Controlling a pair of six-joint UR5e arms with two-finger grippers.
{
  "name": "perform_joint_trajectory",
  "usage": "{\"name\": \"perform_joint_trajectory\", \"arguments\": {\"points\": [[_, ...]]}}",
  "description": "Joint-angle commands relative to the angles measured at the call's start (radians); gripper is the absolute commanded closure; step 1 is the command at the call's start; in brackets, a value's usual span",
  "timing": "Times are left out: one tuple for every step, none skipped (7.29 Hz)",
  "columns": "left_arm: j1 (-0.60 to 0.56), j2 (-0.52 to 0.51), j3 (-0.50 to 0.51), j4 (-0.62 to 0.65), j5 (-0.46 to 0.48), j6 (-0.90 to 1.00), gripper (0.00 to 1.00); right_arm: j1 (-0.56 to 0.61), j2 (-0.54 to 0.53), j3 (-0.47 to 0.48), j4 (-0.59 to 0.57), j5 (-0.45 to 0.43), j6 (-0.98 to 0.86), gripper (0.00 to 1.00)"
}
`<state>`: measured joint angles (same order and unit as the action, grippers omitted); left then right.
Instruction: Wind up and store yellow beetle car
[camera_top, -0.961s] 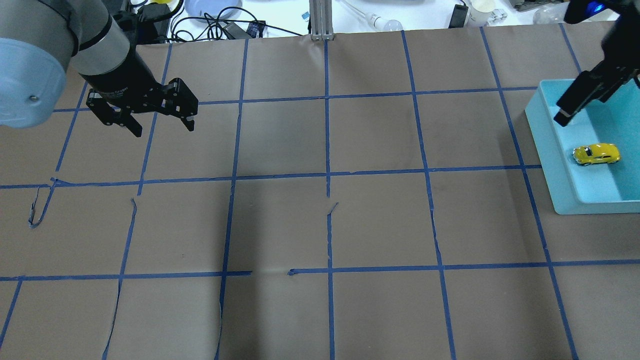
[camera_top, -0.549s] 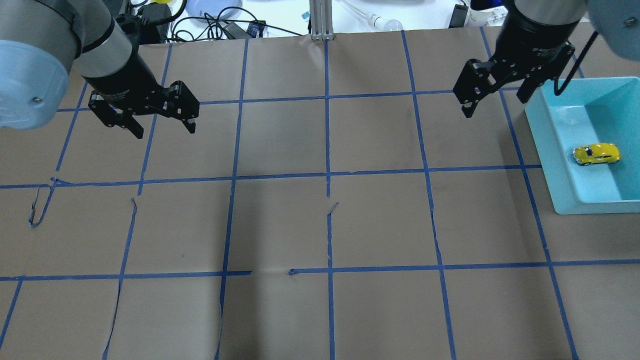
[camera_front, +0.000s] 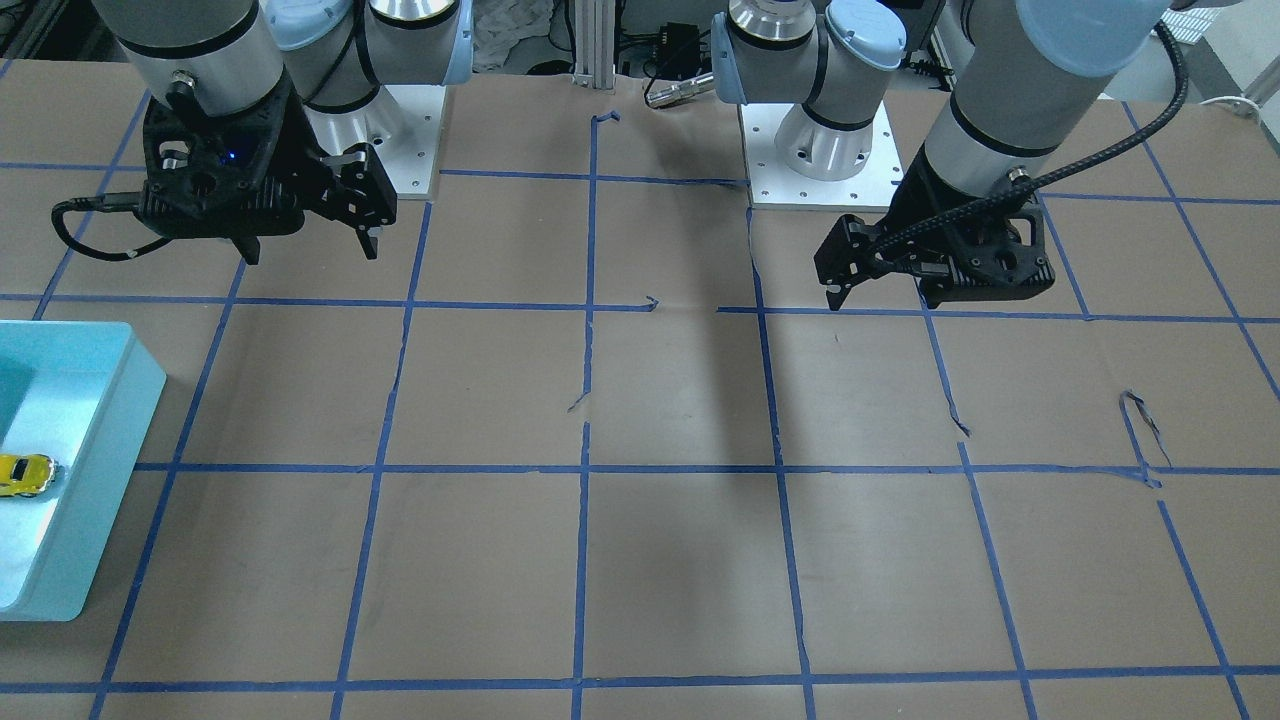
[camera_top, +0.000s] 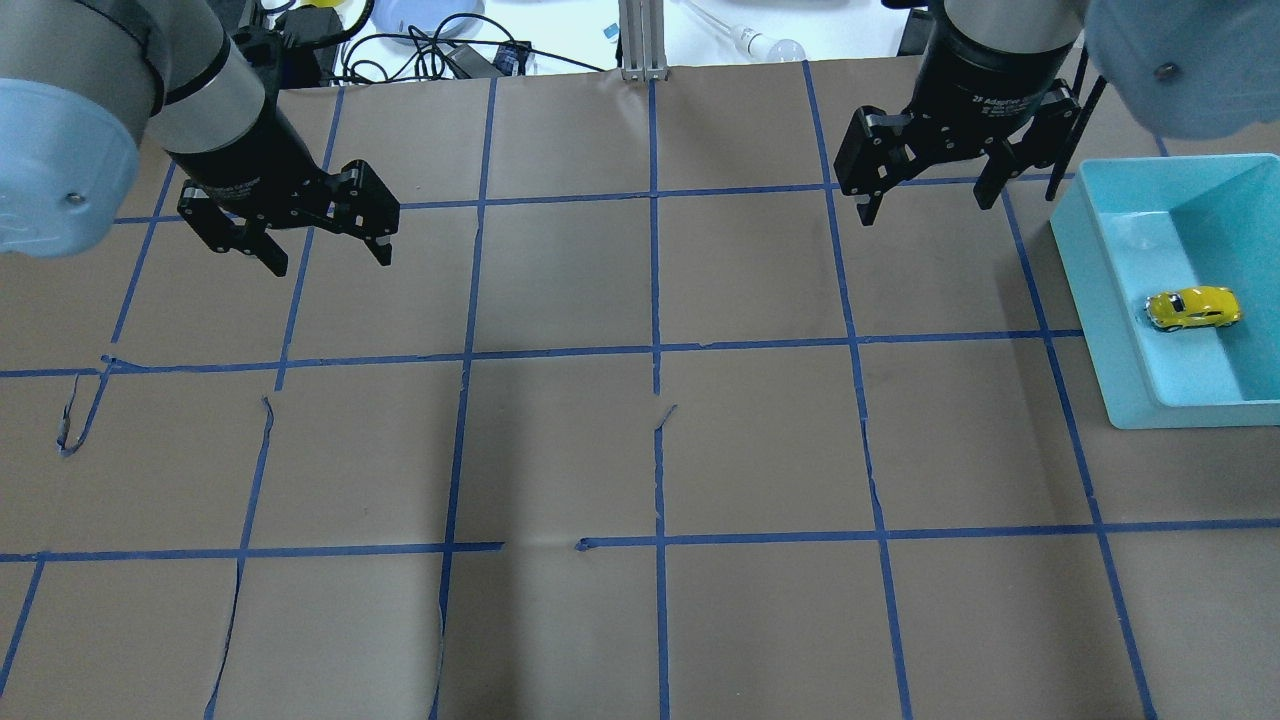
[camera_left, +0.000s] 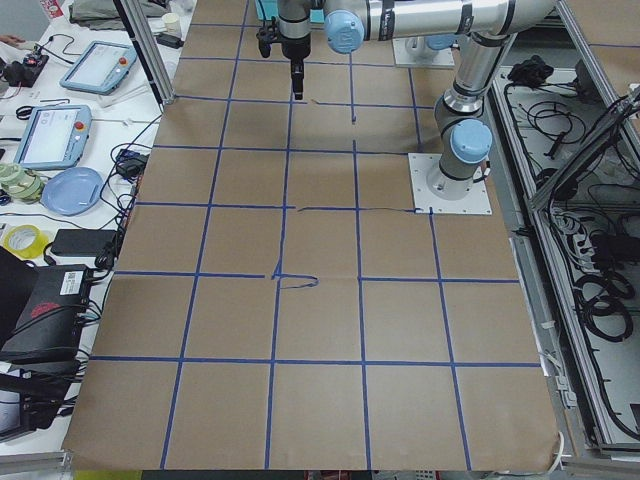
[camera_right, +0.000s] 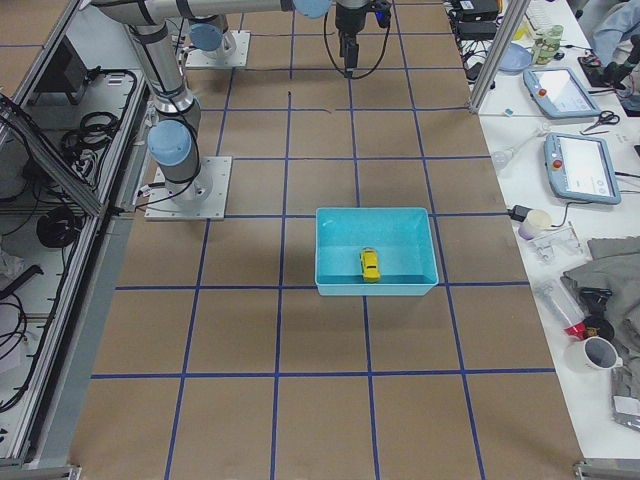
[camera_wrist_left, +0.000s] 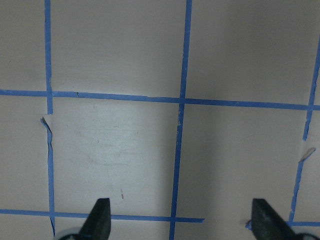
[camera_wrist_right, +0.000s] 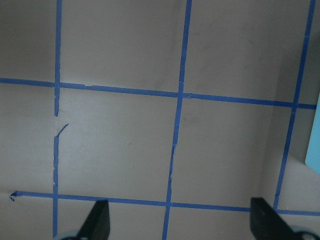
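The yellow beetle car (camera_top: 1192, 307) rests on its wheels inside the light blue bin (camera_top: 1092, 300) at the table's right edge. It also shows in the front-facing view (camera_front: 25, 473) and the right exterior view (camera_right: 370, 265). My right gripper (camera_top: 930, 205) is open and empty, hanging above the table to the left of the bin's far corner, apart from bin and car. In the right wrist view (camera_wrist_right: 180, 220) only paper lies between its fingertips. My left gripper (camera_top: 330, 260) is open and empty over the far left of the table, and the left wrist view (camera_wrist_left: 181, 220) shows the same.
Brown paper with a blue tape grid covers the table (camera_top: 650, 450); some tape strips are torn and lifted (camera_top: 85, 415). Cables, a bulb and other clutter lie beyond the far edge (camera_top: 450, 50). A metal post (camera_top: 640, 40) stands at the far middle.
My right gripper has swung left from above the bin to over the table beside its far corner, staying open. The car lies still in the bin. The left arm has not moved.
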<state>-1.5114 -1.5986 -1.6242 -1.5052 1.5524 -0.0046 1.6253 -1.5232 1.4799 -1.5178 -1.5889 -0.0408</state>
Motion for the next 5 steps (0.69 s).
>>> {"name": "perform_joint_trajectory", "arguments": {"points": [[0.0,0.002,0.001,-0.001,0.0,0.0,0.0,0.001,0.018,0.0,-0.027,0.001,0.004,0.0],[0.0,0.005,0.001,-0.001,0.0,0.0,0.0,0.001,0.021,-0.001,-0.028,0.001,0.002,0.0],[-0.001,0.008,-0.003,-0.001,0.0,0.0,0.0,0.001,0.02,-0.001,-0.03,0.0,0.001,0.0],[-0.001,0.006,-0.002,-0.001,0.0,0.0,0.0,0.001,0.02,-0.001,-0.028,0.0,0.001,0.0],[0.0,0.006,0.0,-0.001,0.0,0.0,0.0,0.001,0.018,-0.001,-0.03,0.0,0.001,0.0]]}}
